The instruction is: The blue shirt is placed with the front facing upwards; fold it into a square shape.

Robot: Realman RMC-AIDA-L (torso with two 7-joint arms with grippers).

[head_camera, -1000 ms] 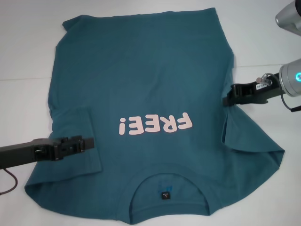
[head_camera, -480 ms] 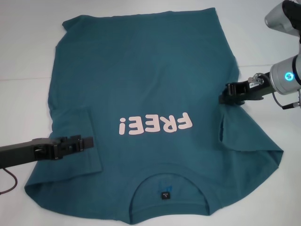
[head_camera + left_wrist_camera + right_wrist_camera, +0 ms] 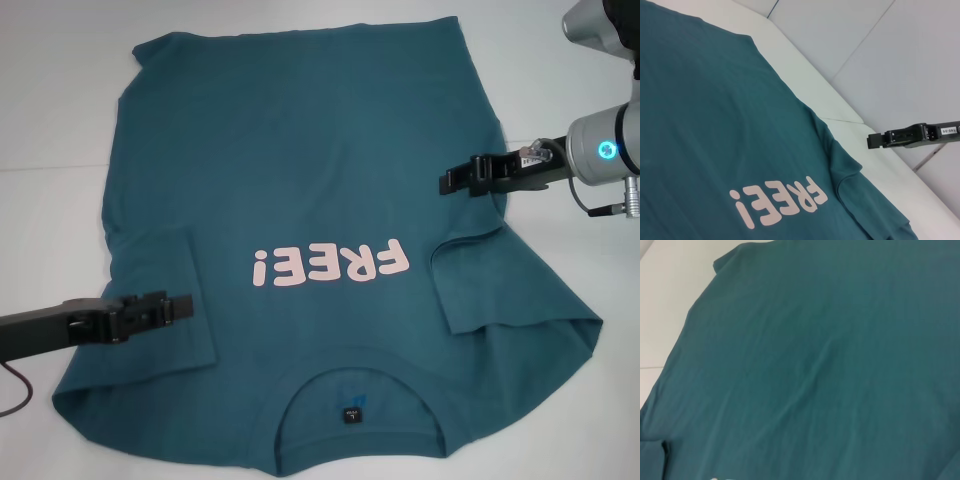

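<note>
The blue shirt (image 3: 310,180) lies flat on the white table, front up, pink "FREE!" lettering (image 3: 330,268) showing and the collar (image 3: 355,405) nearest me. Its left sleeve (image 3: 165,290) is folded inward over the body. My left gripper (image 3: 185,303) sits over that folded sleeve. On the other side, the right sleeve (image 3: 510,290) is doubled inward, its fold edge close to the lettering. My right gripper (image 3: 447,183) hovers over the shirt's right part, just above that fold; the left wrist view shows it (image 3: 870,141) raised, with no cloth visibly hanging from its tip.
White tabletop (image 3: 50,120) surrounds the shirt on the left, far and right sides. A dark cable (image 3: 15,385) loops beside my left arm near the front left. Pale wall panels (image 3: 880,45) rise beyond the table's far edge.
My right gripper has moved inward and away from me, from the shirt's right edge to over its body. The right sleeve's fold edge has shifted inward with it. My left gripper has drawn back slightly.
</note>
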